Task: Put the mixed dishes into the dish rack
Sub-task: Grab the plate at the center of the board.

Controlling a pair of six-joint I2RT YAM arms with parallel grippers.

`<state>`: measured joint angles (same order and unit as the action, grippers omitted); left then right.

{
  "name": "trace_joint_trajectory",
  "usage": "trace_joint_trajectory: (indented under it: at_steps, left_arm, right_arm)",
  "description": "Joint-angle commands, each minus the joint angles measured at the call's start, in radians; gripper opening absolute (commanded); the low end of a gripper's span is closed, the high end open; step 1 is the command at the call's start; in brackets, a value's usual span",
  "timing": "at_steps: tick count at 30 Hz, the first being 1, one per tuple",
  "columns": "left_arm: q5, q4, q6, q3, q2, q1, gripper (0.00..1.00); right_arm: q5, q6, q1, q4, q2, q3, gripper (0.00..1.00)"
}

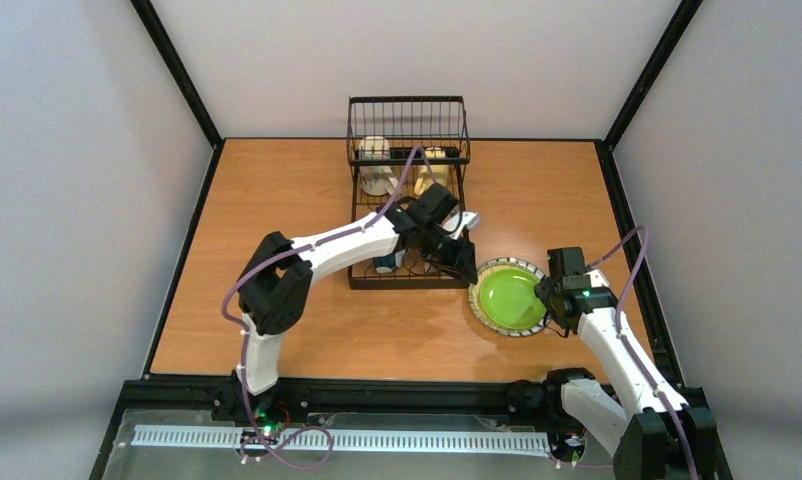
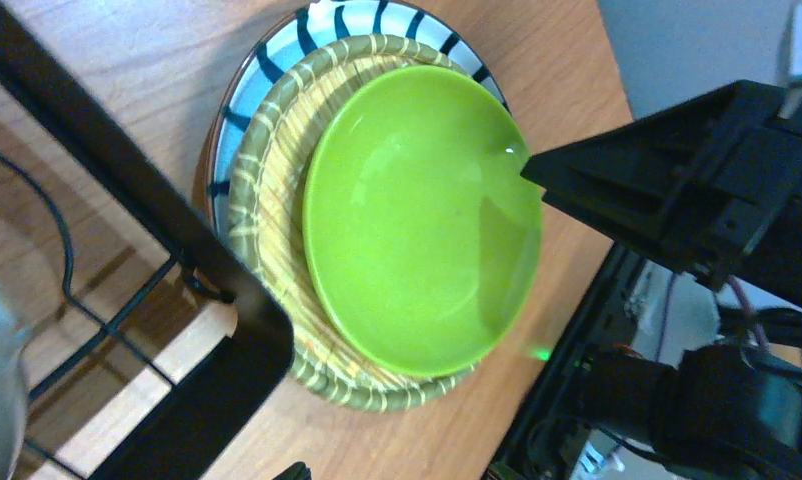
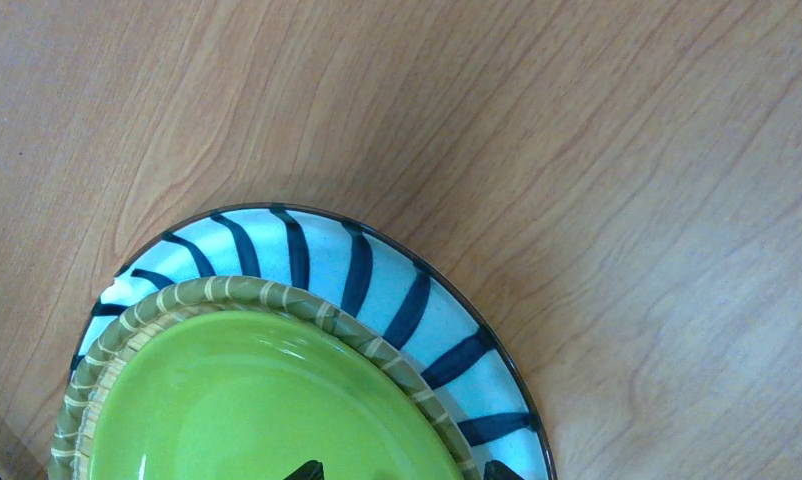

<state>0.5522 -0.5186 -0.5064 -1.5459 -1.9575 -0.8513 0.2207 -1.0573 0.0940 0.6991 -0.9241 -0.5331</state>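
Step in hand: pick of the lime-green plate (image 1: 507, 297), judged from the right arm's pose. The plate is not yet lifted.

Nearest the arm bases, just right of the dish rack's (image 1: 354, 235) near right corner, a stack of three lies flat on the table (image 1: 277, 200). Lime-green plate on top, a straw-rimmed plate (image 2: 267, 200) under it, a blue striped plate (image 3: 397, 290) at the bottom.

Right gripper (image 1: 552, 295) sits at the side of the stack away from the rack. Jaws stand wide apart and carry nothing. In the right wrist view its fingertips (image 3: 310, 470) show only as slivers at the frame edge, low over the rim. Contact with the plate: cannot tell.

Left gripper (image 1: 462, 262) hangs over the rack's near right corner, between rack and stack. Jaws fully apart, empty, touching nothing visible.

Under the left arm, in the rack's near slots, something teal and white shows. It is too hidden to name.

Far end of the rack, basket section: white mug (image 1: 375, 160) on the left and cream-yellow mug (image 1: 435, 160) on the right, both already loaded.

Next move, my judgement: bring the jaws onto the green rim only, without catching the straw-rimmed plate below, then close, lift and tip the plate upright for a slot. Risk: dragging the stack.
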Motion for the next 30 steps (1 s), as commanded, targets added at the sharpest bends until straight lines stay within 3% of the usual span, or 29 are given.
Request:
trace_joint_trajectory:
  at_steps: [1, 10, 30]
  left_arm:
    - [-0.093, -0.094, 0.039, -0.132, -0.085, -0.059, 1.0]
    - [-0.172, -0.177, 0.053, -0.305, -0.223, -0.101, 1.0]
    - [-0.268, -0.135, 0.014, -0.371, -0.348, -0.105, 1.0]
  right_arm:
    - [-0.01, 0.017, -0.008, -0.014, 0.017, 0.017, 0.91]
    - [-0.018, 0.021, -0.012, -0.015, 0.039, 0.019, 0.91]
    - [-0.025, 0.049, -0.012, -0.024, 0.068, 0.035, 0.91]
